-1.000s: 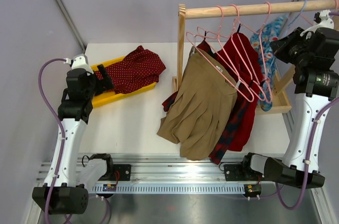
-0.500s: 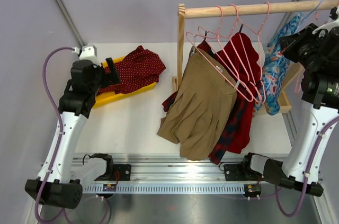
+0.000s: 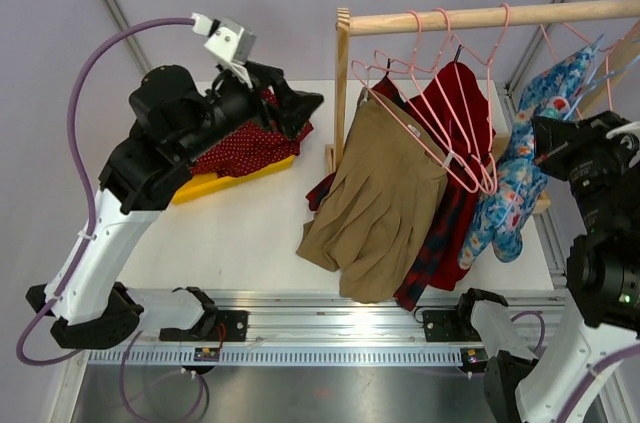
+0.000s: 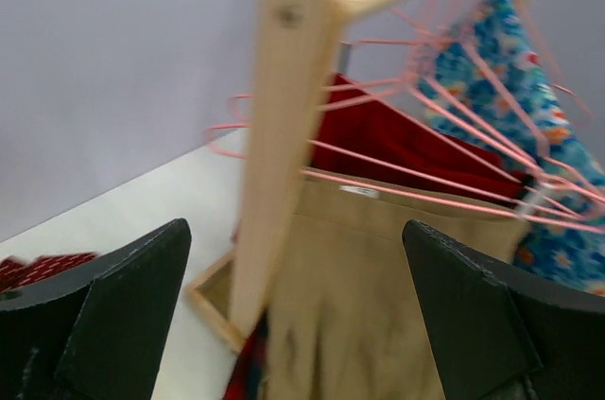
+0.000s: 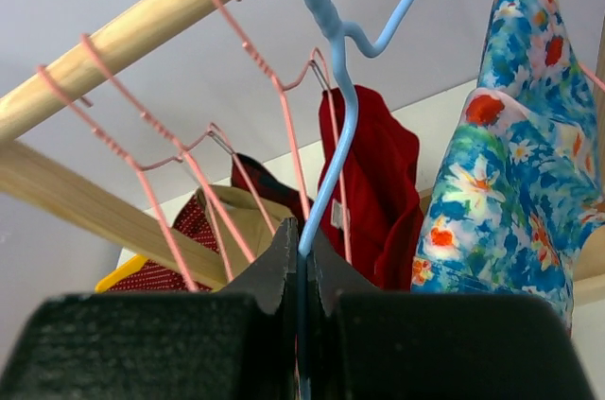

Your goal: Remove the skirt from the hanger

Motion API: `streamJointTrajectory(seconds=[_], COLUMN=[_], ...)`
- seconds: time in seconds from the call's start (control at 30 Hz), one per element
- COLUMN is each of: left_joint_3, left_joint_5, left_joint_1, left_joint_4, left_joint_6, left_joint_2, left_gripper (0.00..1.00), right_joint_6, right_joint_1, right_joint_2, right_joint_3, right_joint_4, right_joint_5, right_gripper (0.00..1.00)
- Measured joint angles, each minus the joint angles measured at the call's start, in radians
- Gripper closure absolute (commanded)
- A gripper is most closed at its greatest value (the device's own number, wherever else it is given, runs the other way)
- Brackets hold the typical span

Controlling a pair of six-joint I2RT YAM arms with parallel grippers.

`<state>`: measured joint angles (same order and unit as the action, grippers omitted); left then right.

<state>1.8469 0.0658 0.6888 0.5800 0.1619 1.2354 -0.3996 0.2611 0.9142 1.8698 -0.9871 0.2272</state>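
A blue floral skirt [image 3: 508, 198] hangs from a thin blue hanger [image 3: 588, 51] at the right end of the wooden rack. My right gripper [image 3: 548, 139] is shut on that hanger's wire [image 5: 331, 107], just under its hook. In the right wrist view the skirt [image 5: 515, 182] hangs right of my gripper [image 5: 302, 251]. In the top view the hanger sits a little in front of the rod [image 3: 480, 15]. My left gripper [image 3: 300, 103] is open and empty, raised near the rack's left post [image 4: 274, 135]. Its fingers [image 4: 113, 305] frame a tan skirt [image 4: 378, 296].
Pink hangers [image 3: 440, 113] on the rod carry the tan skirt [image 3: 380, 203], a red garment [image 3: 458, 108] and a dark plaid one [image 3: 435, 253]. A yellow tray [image 3: 215, 183] at back left holds a red dotted garment [image 3: 250, 138]. The rack base [image 3: 535, 205] stands at right.
My left arm has risen from the tray and swung right toward the rack post. My right arm has pulled the blue hanger and floral skirt up and nearer, away from the rod.
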Motion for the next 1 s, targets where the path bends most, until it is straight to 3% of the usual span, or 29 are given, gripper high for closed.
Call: streamJointTrajectory(seconds=[0.17, 0.5, 0.77, 1.0], left_joint_3=[-0.031, -0.319, -0.511, -0.519], left_joint_5=[0.123, 0.332, 0.372, 0.372], left_joint_1=[0.147, 0.435, 0.598, 0.705], left_joint_4=[-0.053, -0.285, -0.513, -0.669], left_joint_6=[0.003, 0.049, 0.101, 0.113], left_joint_2=[0.021, -0.022, -0.075, -0.057], left_gripper=[0.01, 0.01, 0.01, 0.01], right_joint_6=[-0.030, -0.176, -0.355, -0.485], right_joint_1=[0.000, 0.000, -0.013, -0.030], right_joint_2=[-0.069, -0.231, -0.351, -0.364], right_joint_3=[0.051, 0.118, 0.122, 0.066], right_joint_4=[-0.045, -0.047, 0.165, 0.358], right_joint_5=[0.004, 0.135, 0.417, 0.557], right_gripper=[1.00, 1.00, 1.00, 1.00])
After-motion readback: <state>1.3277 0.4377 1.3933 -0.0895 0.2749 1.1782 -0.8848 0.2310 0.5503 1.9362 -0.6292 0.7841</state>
